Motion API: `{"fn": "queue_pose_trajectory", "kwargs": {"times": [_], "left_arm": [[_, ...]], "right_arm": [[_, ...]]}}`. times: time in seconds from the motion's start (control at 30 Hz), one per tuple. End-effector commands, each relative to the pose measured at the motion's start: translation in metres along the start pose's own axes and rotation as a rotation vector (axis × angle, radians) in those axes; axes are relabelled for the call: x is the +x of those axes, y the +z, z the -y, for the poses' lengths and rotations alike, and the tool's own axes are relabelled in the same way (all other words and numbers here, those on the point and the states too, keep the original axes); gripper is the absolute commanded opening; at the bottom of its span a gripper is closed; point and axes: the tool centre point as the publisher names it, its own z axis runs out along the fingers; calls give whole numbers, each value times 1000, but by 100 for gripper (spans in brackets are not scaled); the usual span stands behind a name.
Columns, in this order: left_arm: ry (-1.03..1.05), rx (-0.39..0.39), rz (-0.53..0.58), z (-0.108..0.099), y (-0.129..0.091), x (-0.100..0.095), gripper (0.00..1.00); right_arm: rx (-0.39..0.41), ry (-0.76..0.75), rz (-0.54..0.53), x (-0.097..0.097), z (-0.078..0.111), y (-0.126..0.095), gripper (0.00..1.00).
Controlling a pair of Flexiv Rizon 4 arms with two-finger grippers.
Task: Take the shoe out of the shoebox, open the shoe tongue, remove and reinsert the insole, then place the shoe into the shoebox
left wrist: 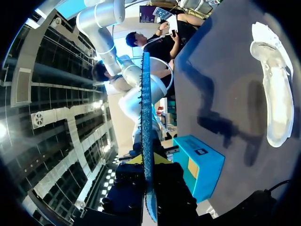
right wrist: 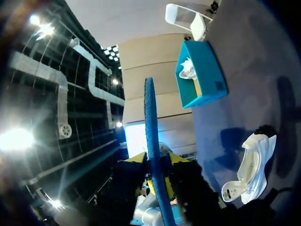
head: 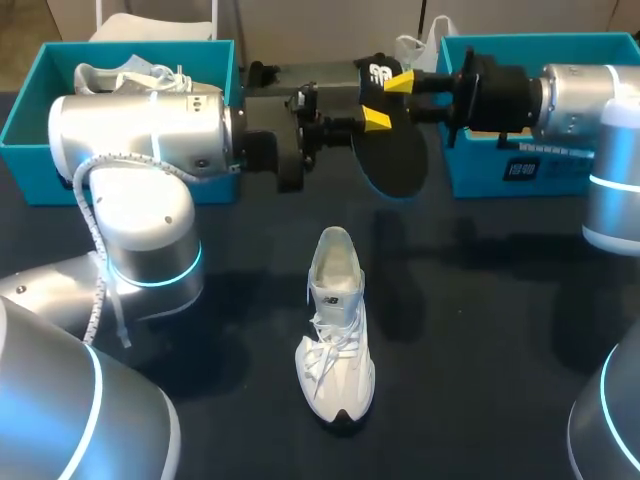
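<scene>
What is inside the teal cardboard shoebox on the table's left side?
A white lace-up shoe lies in the teal shoebox, showing along its far side. The silver left arm covers the rest of the inside, so anything else there is hidden.

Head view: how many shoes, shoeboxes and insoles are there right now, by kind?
Shoes: 2, the white shoe on the table and a second shoe inside a box
Shoeboxes: 2, the left shoebox and the right shoebox
Insoles: 1, the black insole, held above the table
Total: 5
</scene>
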Motion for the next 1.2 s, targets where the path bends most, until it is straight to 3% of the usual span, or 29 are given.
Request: {"fn": "queue_pose_trajectory", "kwargs": {"times": [0.03, 0.37, 0.6, 0.67, 1.1, 1.2], "left_arm": [[-28, -9, -32, 3, -24, 2, 0], [-328, -22, -138, 0, -72, 0, 0], [-835, 41, -224, 1, -85, 0, 0], [-728, 30, -235, 8, -87, -1, 0], [-728, 30, -235, 8, -87, -1, 0], [-890, 12, -262, 11, -82, -4, 0]], "right_arm": [[-22, -7, 5, 2, 8, -8, 100], [-50, -57, -15, -1, 15, -28, 100], [-74, -59, 1, -1, 18, -37, 100], [-74, -59, 1, -1, 18, -37, 100], [-74, -59, 1, -1, 18, -37, 100], [-74, -59, 1, -1, 18, -37, 100]]}}
